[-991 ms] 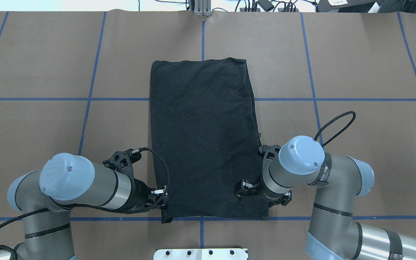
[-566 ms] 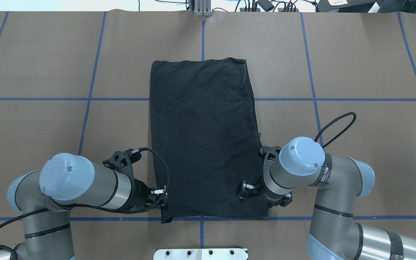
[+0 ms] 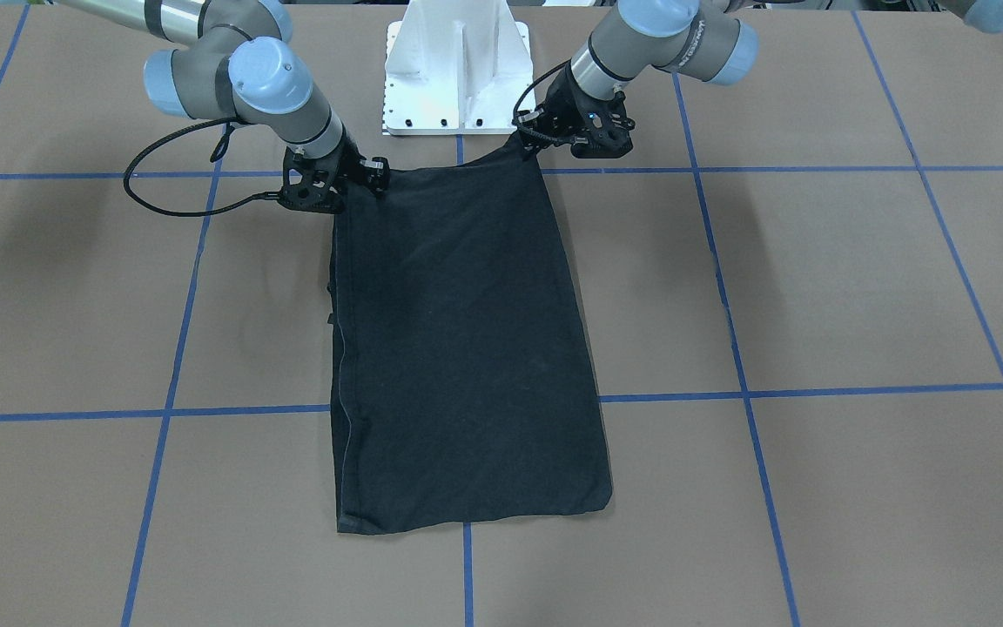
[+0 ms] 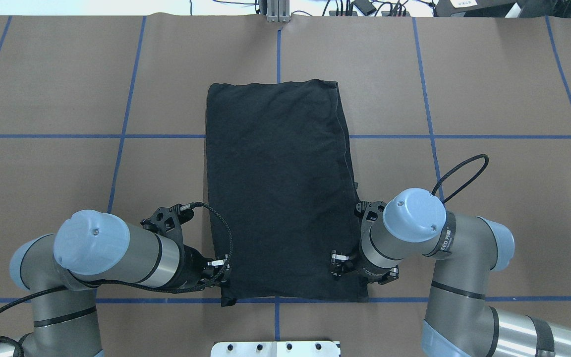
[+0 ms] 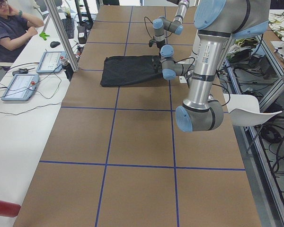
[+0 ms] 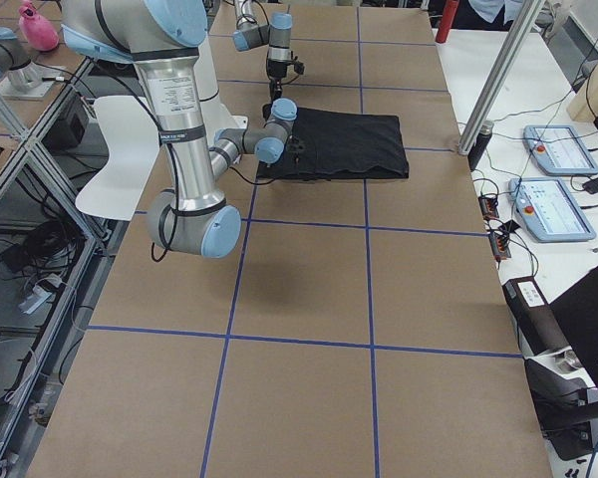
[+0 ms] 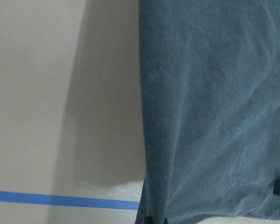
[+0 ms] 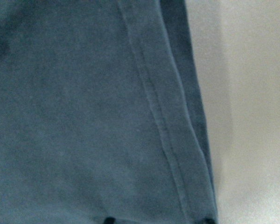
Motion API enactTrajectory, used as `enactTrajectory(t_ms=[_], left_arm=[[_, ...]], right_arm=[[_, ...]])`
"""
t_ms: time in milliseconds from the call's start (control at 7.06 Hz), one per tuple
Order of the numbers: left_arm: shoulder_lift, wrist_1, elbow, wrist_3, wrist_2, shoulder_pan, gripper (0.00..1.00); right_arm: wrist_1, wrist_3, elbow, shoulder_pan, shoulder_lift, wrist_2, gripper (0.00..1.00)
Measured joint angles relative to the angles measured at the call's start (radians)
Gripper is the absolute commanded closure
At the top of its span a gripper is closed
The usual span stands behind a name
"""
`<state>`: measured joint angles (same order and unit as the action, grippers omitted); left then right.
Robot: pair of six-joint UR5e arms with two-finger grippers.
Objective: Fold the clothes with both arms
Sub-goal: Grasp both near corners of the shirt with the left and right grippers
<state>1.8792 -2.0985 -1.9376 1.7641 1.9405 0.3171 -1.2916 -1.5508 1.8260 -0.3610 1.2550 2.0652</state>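
Table (image 4: 67,89), T-shirt (image 4: 275,188), left gripper (image 4: 218,275), right gripper (image 4: 362,272), jaws obscured

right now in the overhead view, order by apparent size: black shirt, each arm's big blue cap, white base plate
largest: black shirt
next: left arm's blue cap, then right arm's blue cap
smallest: white base plate, cut off

Right-arm band: white letters "EED", then marks too small to read, on the black band (image 4: 447,239) round the right arm (image 4: 469,238);
Left-arm band: white print on the dark band (image 3: 693,41) of the left arm (image 3: 641,35), illegible;
Side-view stickers: upright sticker (image 5: 204,59) on the near arm, print too small to read; no other text is legible
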Motion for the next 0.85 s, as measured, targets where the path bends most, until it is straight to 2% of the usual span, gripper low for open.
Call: enactTrajectory(t_ms=[142, 283, 425, 566, 850], left_arm=[[0.0, 0.0, 0.0, 0.0, 0.0, 0.0, 1.0], [0.0, 0.0, 0.0, 0.0, 0.0, 0.0, 1.0], [0.0, 0.0, 0.0, 0.0, 0.0, 0.0, 1.0], [0.0, 0.0, -0.001, 0.0, 0.0, 0.0, 1.0], [0.0, 0.0, -0.001, 0.001, 0.0, 0.0, 1.0]], right_arm=[[0.0, 0.0, 0.001, 0.001, 0.0, -0.002, 0.57], [0.0, 0.0, 0.002, 0.001, 0.001, -0.002, 0.42], [0.0, 0.0, 0.007, -0.001, 0.003, -0.001, 0.42], [0.0, 0.0, 0.014, -0.002, 0.008, 0.0, 0.23], [0.0, 0.001, 0.02, 0.002, 0.023, -0.002, 0.22]])
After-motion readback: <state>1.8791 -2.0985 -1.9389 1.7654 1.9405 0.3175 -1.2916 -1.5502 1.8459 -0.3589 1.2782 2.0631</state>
